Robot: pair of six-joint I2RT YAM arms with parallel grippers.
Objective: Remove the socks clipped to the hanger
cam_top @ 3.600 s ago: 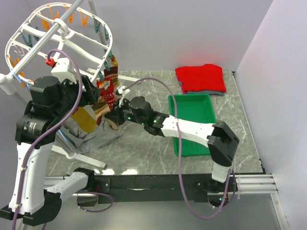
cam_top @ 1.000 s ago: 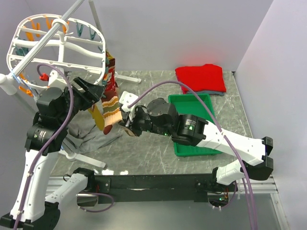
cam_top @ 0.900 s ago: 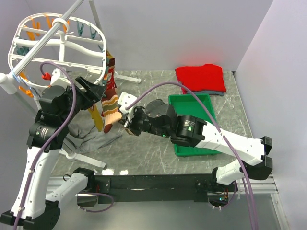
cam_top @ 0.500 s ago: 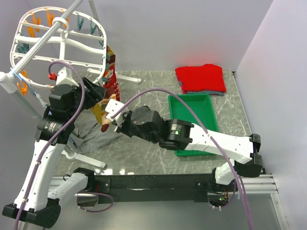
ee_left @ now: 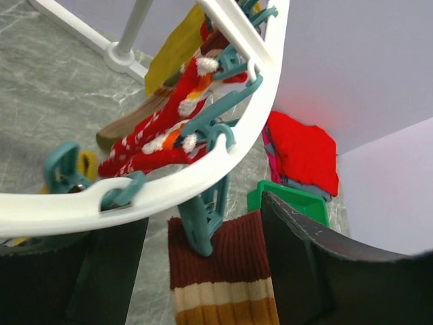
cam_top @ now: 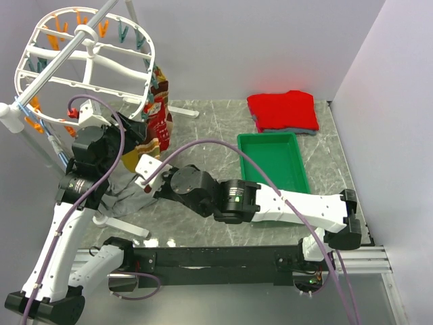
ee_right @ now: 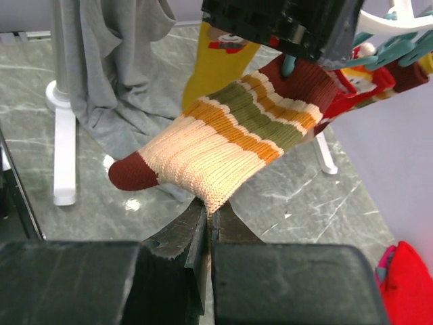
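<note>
As right pincer (ee_right: 208, 218) nips, sock (ee_right: 230, 135) (cuff half-hidden)

The right arm (cam_top: 270, 203) stretches farther left, the right gripper (ee_right: 210, 227) tugging the striped sock (ee_right: 230, 145) low, while the left gripper (ee_left: 203, 264) moves down astride a teal clip (ee_left: 206, 223) on the hanger (cam_top: 88, 68).

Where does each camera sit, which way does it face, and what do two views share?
Top external: above and behind the bases, looking down on the white oval plastic hanger and green rectangular tray; left arm and right arm show.
Left wrist: by the hanger's rim, facing a teal plastic clip gripping the striped knitted sock; open left gripper flanks the clip.
Right wrist: low, facing that sock; right gripper shut on it.
Shared: both wrist views show the sock.
</note>
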